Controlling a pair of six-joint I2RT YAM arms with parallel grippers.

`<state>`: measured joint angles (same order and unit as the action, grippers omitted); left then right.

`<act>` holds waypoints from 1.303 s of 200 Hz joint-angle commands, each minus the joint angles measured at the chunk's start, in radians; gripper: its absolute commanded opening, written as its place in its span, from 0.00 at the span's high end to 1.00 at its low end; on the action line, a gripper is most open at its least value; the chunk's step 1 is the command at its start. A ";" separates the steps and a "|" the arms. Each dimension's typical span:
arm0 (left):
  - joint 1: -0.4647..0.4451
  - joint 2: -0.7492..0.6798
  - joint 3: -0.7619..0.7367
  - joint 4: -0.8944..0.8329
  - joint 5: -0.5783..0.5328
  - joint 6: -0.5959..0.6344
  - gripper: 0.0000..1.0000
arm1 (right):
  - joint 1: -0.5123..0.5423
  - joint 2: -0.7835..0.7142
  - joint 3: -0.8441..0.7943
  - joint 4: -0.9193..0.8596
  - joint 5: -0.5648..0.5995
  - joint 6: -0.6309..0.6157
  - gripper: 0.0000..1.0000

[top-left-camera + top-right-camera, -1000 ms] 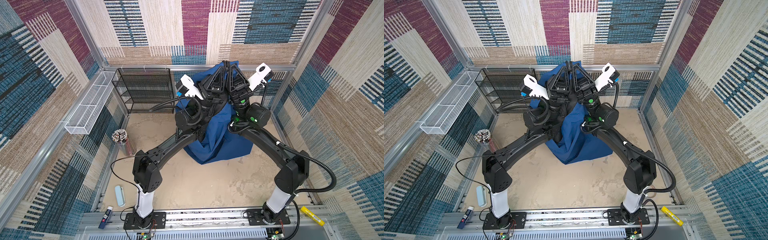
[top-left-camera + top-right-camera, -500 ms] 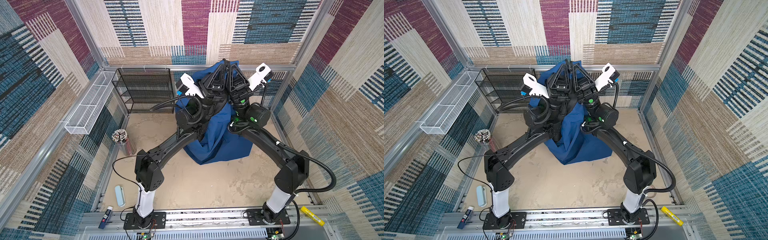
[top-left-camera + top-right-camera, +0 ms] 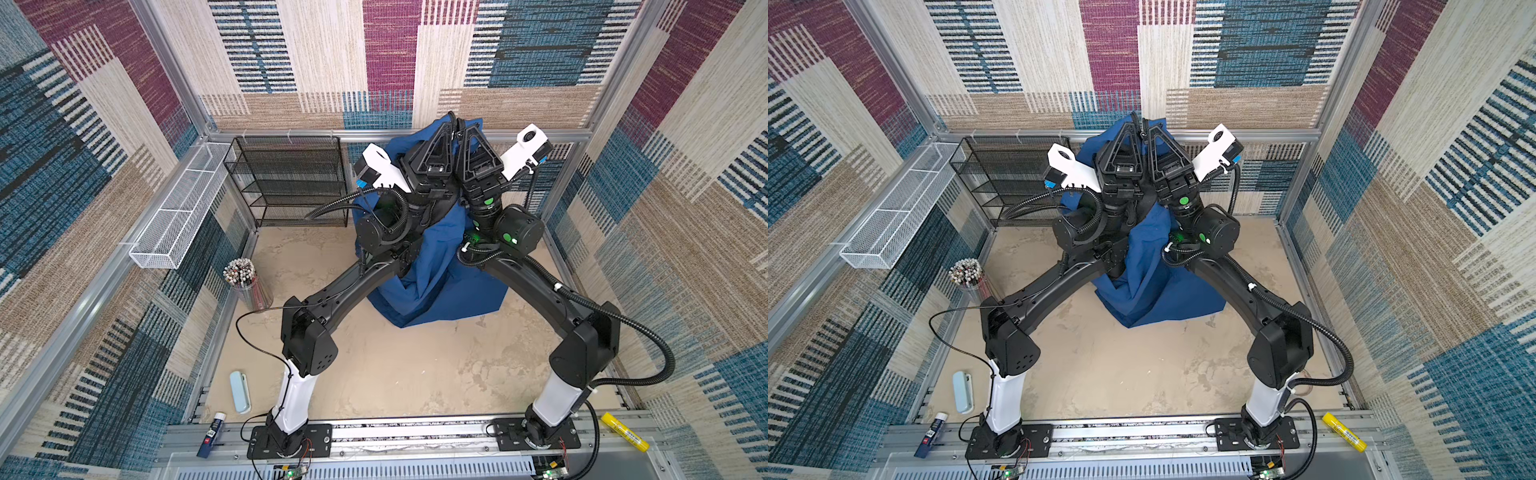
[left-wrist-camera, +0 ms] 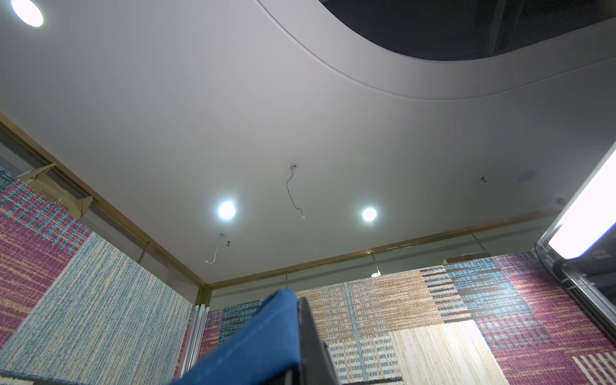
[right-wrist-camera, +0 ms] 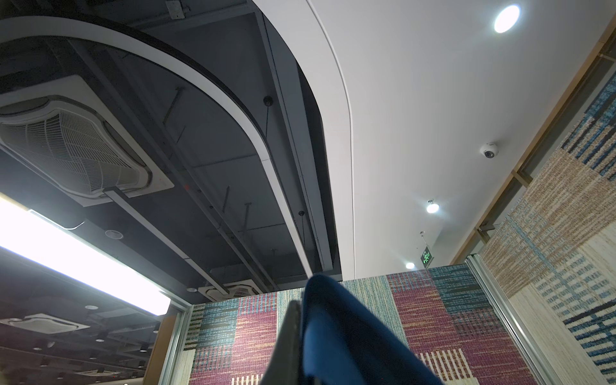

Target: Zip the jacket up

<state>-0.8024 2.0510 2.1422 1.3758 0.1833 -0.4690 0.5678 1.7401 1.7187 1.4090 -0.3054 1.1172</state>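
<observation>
Up at the back of the cell, both arms are lifted high, wrists turned so the cameras stare at the ceiling. Left gripper (image 3: 450, 123) points straight up, jaws pinched together on the top edge of the jacket (image 3: 436, 266). The left wrist view backs that up: blue cloth (image 4: 260, 343) lies flat against a dark finger (image 4: 308, 333), no gap showing.

Right gripper (image 3: 461, 126) stands just beside it, tips almost touching its partner's, and it too is clamped on jacket cloth. From the right wrist, a rounded blue fold (image 5: 343, 326) rises past its finger (image 5: 289, 328) and is pressed tight to it.

So the jacket hangs from those two pinch points in the middle of both top views. It drapes down between the two forearms, partly hidden behind them, and its lower part rests crumpled on the table (image 3: 395, 365), spreading a little toward the right arm. Whether the front zipper is joined, I cannot tell; the arms cover the middle of the garment.

Off to the left, well apart from the jacket: a black mesh rack (image 3: 291, 183) against the back wall, a white wire basket (image 3: 183, 208) on the side rail, and a cup (image 3: 247, 282) of pencils at the table's edge.
</observation>
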 commanded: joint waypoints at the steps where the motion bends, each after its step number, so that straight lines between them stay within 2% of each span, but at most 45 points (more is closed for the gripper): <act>1: -0.004 0.002 0.008 0.034 0.007 -0.011 1.00 | -0.002 0.002 0.023 0.443 -0.006 0.004 1.00; 58: -0.007 0.008 0.023 0.034 0.005 -0.013 1.00 | -0.003 0.032 0.071 0.443 -0.003 0.029 1.00; 260: -0.007 0.077 0.124 0.034 -0.001 -0.031 1.00 | -0.003 0.044 0.079 0.443 -0.006 0.055 1.00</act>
<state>-0.8078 2.1223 2.2520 1.3834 0.1822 -0.4816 0.5617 1.7821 1.7889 1.4090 -0.3031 1.1542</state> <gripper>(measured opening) 0.060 0.081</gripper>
